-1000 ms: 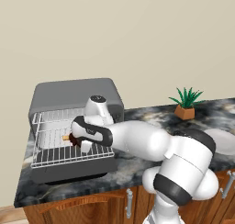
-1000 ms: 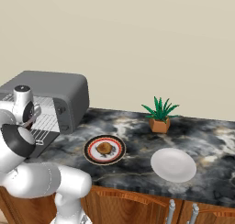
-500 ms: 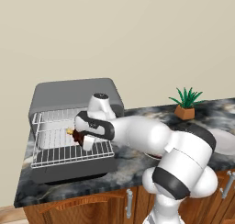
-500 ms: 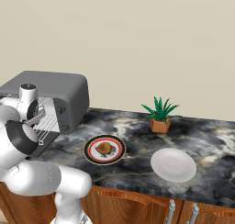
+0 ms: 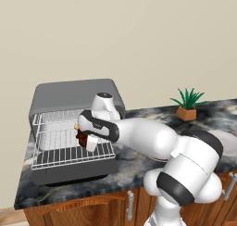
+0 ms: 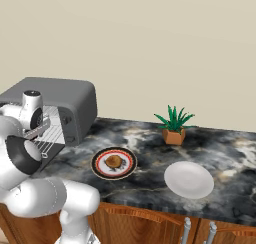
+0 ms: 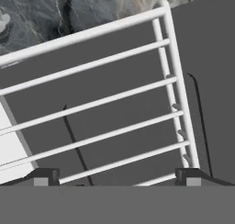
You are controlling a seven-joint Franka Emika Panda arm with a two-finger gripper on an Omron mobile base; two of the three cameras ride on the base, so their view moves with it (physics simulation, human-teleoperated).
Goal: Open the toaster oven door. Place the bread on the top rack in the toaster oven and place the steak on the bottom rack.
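Here the spread gripper (image 7: pixel 117 179) hangs empty just over the pulled-out bottom rack (image 7: pixel 105 108), nothing between its tips

Grey toaster oven (image 5: pixel 69 93); silver wire bottom rack (image 5: pixel 69 156); black-grey marbled counter (image 6: pixel 150 138); red-rimmed plate (image 6: pixel 114 163).

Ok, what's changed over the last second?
The gripper has drifted slightly right over the bottom rack, open with nothing between its fingers. The steak shows beside it; it has moved slightly right too. The bread on its plate and the open toaster oven door stayed put.
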